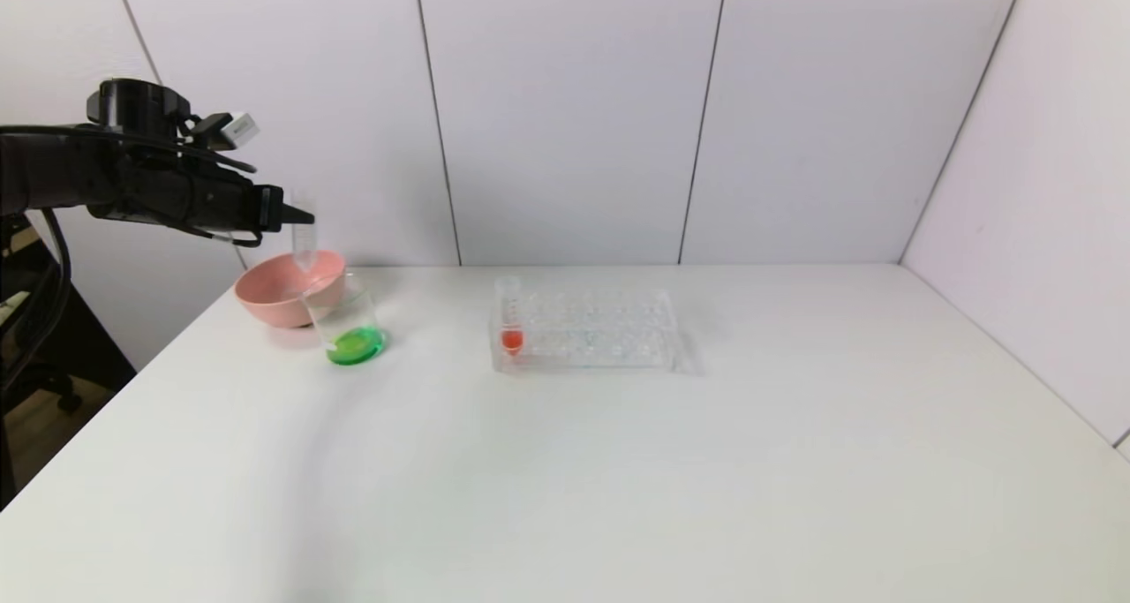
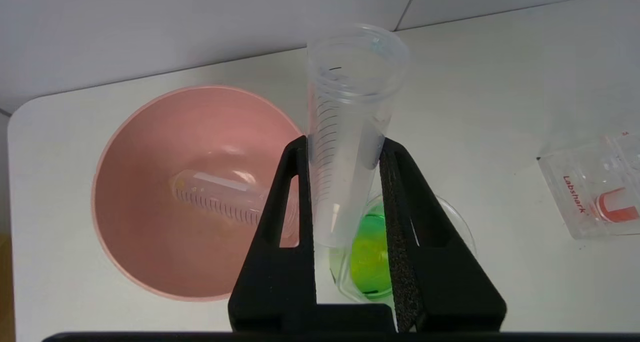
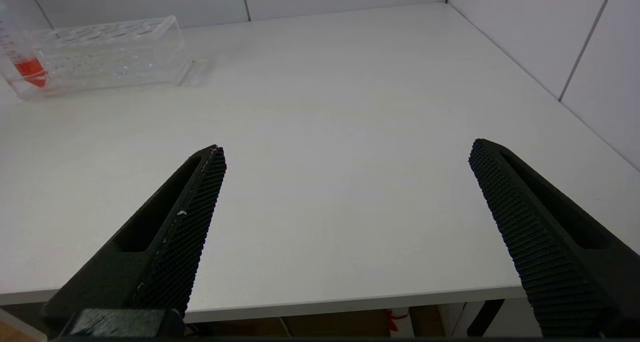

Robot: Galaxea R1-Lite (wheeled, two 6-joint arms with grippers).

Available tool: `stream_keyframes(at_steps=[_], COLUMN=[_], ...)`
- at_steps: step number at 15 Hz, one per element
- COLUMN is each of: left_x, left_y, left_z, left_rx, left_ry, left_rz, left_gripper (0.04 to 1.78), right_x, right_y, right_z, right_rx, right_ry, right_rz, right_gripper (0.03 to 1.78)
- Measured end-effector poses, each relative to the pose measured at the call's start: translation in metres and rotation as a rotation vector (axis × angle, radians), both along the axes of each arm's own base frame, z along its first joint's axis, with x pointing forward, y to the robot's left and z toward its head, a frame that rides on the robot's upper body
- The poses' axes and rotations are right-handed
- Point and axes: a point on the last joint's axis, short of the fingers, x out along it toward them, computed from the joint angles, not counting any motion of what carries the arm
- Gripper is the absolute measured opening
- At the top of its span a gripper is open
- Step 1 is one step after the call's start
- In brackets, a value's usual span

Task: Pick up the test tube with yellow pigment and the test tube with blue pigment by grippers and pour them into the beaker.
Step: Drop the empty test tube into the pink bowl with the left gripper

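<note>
At nine o'clock of the head view we see our left gripper (image 1: pixel 296 217) raised above the table's (image 1: pixel 618 462) far-left corner, pinching an empty clear test tube (image 1: pixel 305 248) between its two black fingers (image 2: pixel 400 222). In the left wrist view the tube (image 2: pixel 347 131) stands nearly upright with its open mouth up and its graduation marks showing, and no coloured liquid is visible inside it. It hangs over the rim region where the pink bowl (image 1: pixel 265 298) and the beaker (image 1: pixel 349 325) meet.

The bowl sits at the table's far-left corner. Inside it another empty clear test tube (image 2: pixel 220 194) lies on its side. We cannot tell which of these two tubes held yellow pigment and which held blue.

Just beside the bowl, at its four o'clock, stands the beaker (image 2: pixel 370 254), touching or nearly touching the bowl's wall. It holds a shallow layer of green liquid (image 1: pixel 356 345).

Farther toward three o'clock, near the middle of the table and well apart from the beaker, stands the clear tube rack (image 1: pixel 587 329). One tube with red liquid (image 1: pixel 511 320) stands upright in its leftmost end.

Our right gripper (image 3: pixel 345 232) does not show in the head view. Its own wrist view shows it with the fingers spread wide over the near edge of the table, holding nothing, the rack (image 3: pixel 100 56) well away at its eleven o'clock.
</note>
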Motion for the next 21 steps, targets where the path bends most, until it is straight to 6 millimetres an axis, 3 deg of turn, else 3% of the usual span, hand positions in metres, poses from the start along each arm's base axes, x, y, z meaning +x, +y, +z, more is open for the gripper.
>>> stream_keyframes(at_steps=[7, 12, 14, 18, 21], left_x=[0.018, 0.021, 0.021, 0.019, 0.013], left_y=[0.024, 0.027, 0.027, 0.028, 0.024], left_z=[-0.032, -0.038, -0.038, -0.035, -0.022], left_rx=[0.006, 0.005, 0.005, 0.007, 0.029], left_ry=[0.007, 0.018, 0.017, 0.011, -0.019], left_rz=[0.035, 0.035, 0.034, 0.036, 0.02], left_gripper=[0.42, 0.53, 0.74, 1.39, 1.69], right_x=[0.0, 0.0, 0.0, 0.0, 0.0], right_y=[0.0, 0.0, 0.0, 0.0, 0.0], right_z=[0.0, 0.0, 0.0, 0.0, 0.0], right_rx=[0.0, 0.0, 0.0, 0.0, 0.0], right_ry=[0.0, 0.0, 0.0, 0.0, 0.0], right_rz=[0.0, 0.0, 0.0, 0.0, 0.0], right_gripper=[1.77, 1.77, 1.77, 1.77, 1.77])
